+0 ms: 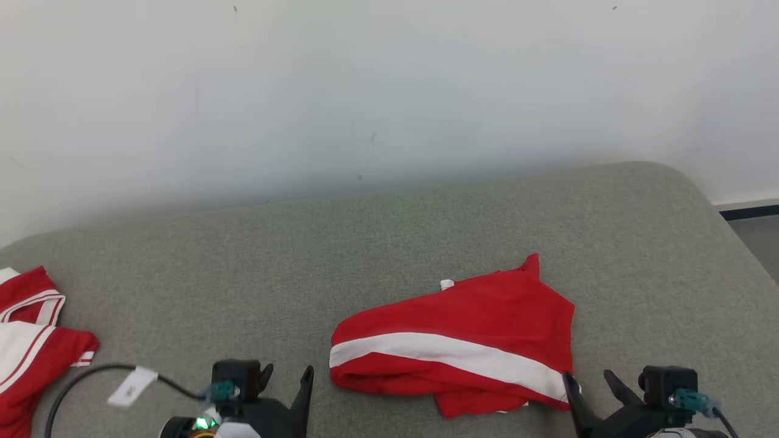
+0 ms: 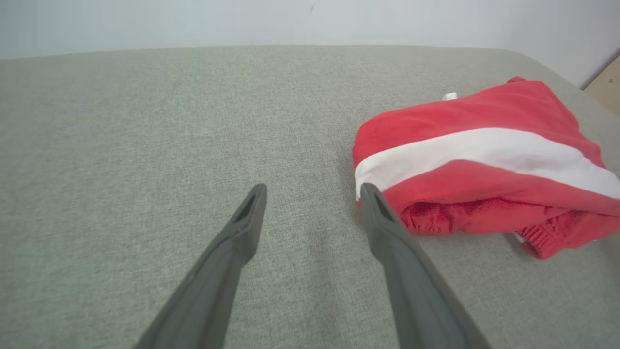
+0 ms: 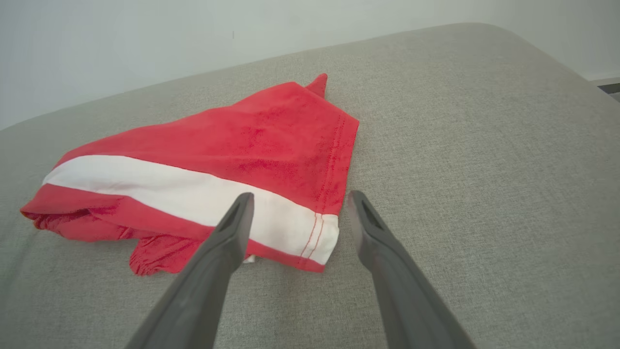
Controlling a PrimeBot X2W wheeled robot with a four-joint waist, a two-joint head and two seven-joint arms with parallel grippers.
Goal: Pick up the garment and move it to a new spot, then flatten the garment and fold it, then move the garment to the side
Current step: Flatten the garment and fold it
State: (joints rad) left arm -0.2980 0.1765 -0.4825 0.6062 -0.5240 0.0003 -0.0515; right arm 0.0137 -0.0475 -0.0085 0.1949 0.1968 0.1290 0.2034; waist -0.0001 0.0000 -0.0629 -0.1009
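The garment [image 1: 462, 340] is red with a broad white stripe and lies folded in a loose bundle on the grey fabric surface [image 1: 389, 243], right of centre. My left gripper [image 1: 286, 372] is open and empty just off the bundle's left end. In the left wrist view the garment [image 2: 484, 150] sits to the right of the left gripper [image 2: 312, 189], its near corner by the right finger. My right gripper [image 1: 590, 380] is open at the garment's lower right corner. In the right wrist view the right gripper [image 3: 300, 198] hovers over the hemmed corner of the garment [image 3: 218, 155], holding nothing.
A second red and white garment [image 1: 30, 340] lies at the surface's far left edge. A black cable with a white tag [image 1: 131, 386] runs to my left wrist. A pale wall [image 1: 389, 91] backs the surface, whose rounded right end drops to the floor [image 1: 754, 237].
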